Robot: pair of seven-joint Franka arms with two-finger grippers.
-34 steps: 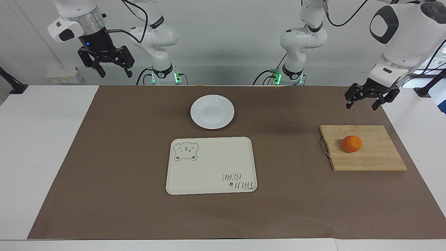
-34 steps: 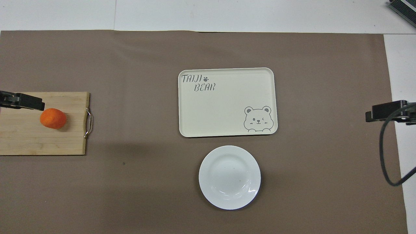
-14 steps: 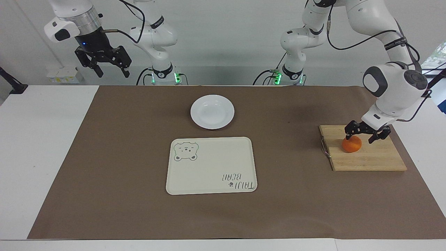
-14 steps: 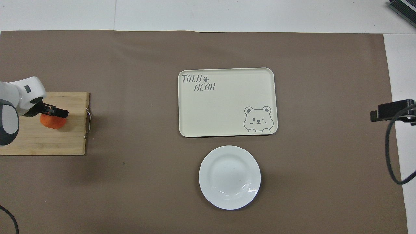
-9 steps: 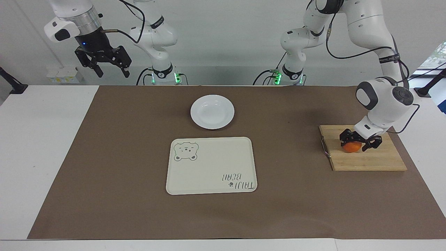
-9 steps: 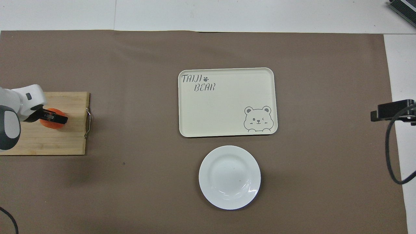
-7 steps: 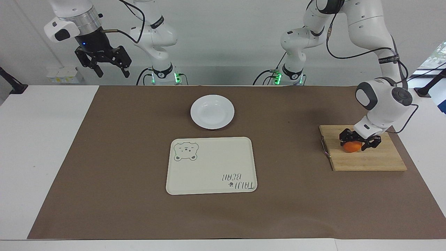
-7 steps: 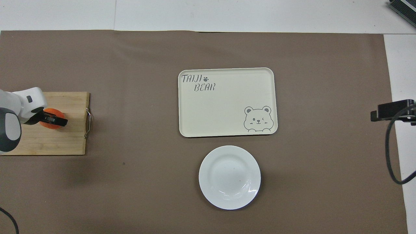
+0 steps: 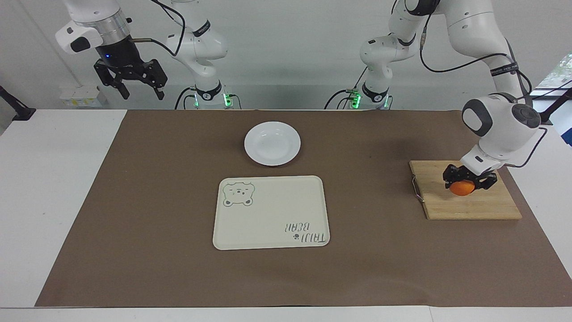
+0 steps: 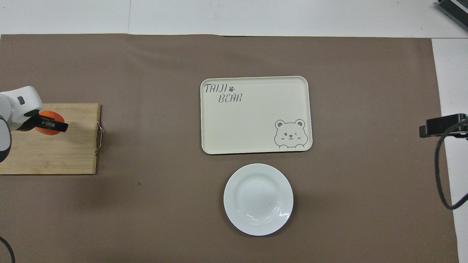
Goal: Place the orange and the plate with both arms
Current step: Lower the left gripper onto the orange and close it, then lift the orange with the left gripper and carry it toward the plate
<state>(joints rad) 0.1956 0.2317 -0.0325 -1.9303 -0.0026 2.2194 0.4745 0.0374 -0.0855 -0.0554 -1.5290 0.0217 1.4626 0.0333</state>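
The orange [image 9: 462, 188] is in my left gripper [image 9: 469, 182], which is shut on it and holds it low over the wooden cutting board [image 9: 473, 208] at the left arm's end of the table. In the overhead view the orange [image 10: 50, 122] shows partly under the left gripper [image 10: 46, 125]. The white plate [image 9: 272, 143] lies on the brown mat near the robots, mid-table; it also shows in the overhead view [image 10: 258, 199]. My right gripper [image 9: 129, 84] is open and empty, high over the right arm's end of the table, where that arm waits.
A cream rectangular tray [image 9: 271, 223] with a bear drawing lies mid-table, farther from the robots than the plate; it also shows in the overhead view [image 10: 256, 109]. The cutting board [image 10: 55, 153] has a metal handle on its edge toward the tray.
My left gripper came down onto the orange, shut on it, and has now shifted with it toward the left arm's edge of the board. The right arm has barely moved.
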